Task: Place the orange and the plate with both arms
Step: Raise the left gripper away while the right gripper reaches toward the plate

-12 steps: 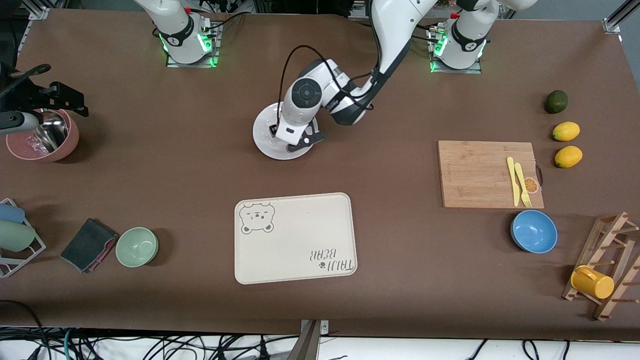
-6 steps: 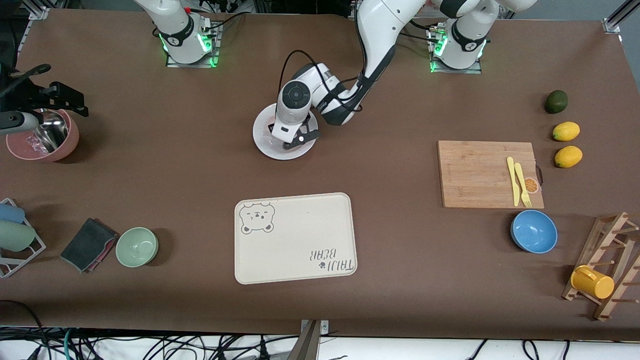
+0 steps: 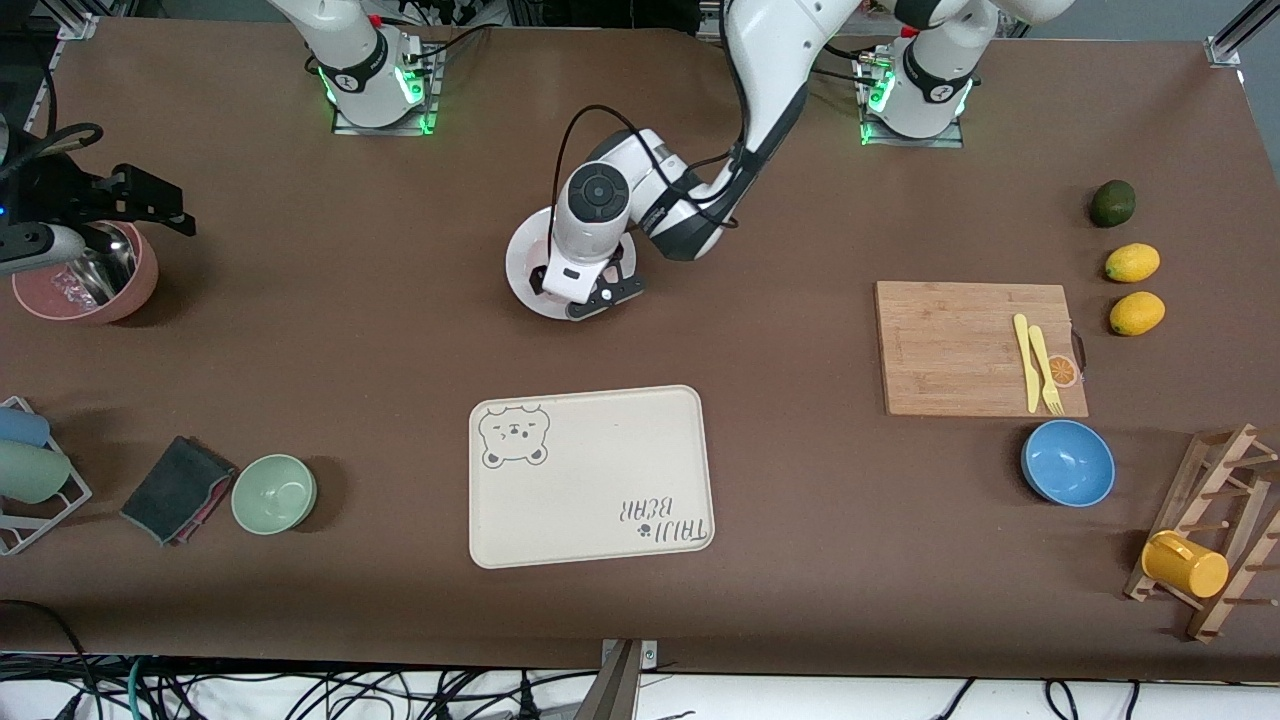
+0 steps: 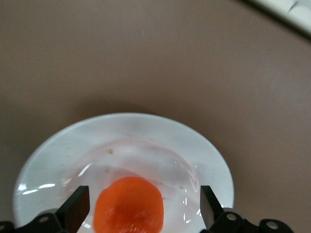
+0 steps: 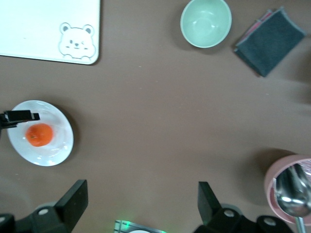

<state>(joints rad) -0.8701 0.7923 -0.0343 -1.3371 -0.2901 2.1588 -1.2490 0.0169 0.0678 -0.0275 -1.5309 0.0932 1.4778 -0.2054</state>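
Observation:
The white plate lies on the brown table, farther from the front camera than the cream bear tray. The orange sits on the plate. In the front view the left arm's hand hides it. My left gripper is low over the plate, and in its wrist view it is open with one finger on each side of the orange, apart from it. My right gripper is open and empty, high over the right arm's end of the table. Its wrist view shows the plate and the orange.
The bear tray lies nearer the front camera than the plate. A cutting board, a blue bowl, two lemons and a mug rack are toward the left arm's end. A green bowl, cloth and pink bowl are toward the right arm's.
My left gripper has shifted slightly over the plate. The right arm's hand has moved a little. The plate and the orange have stayed put.

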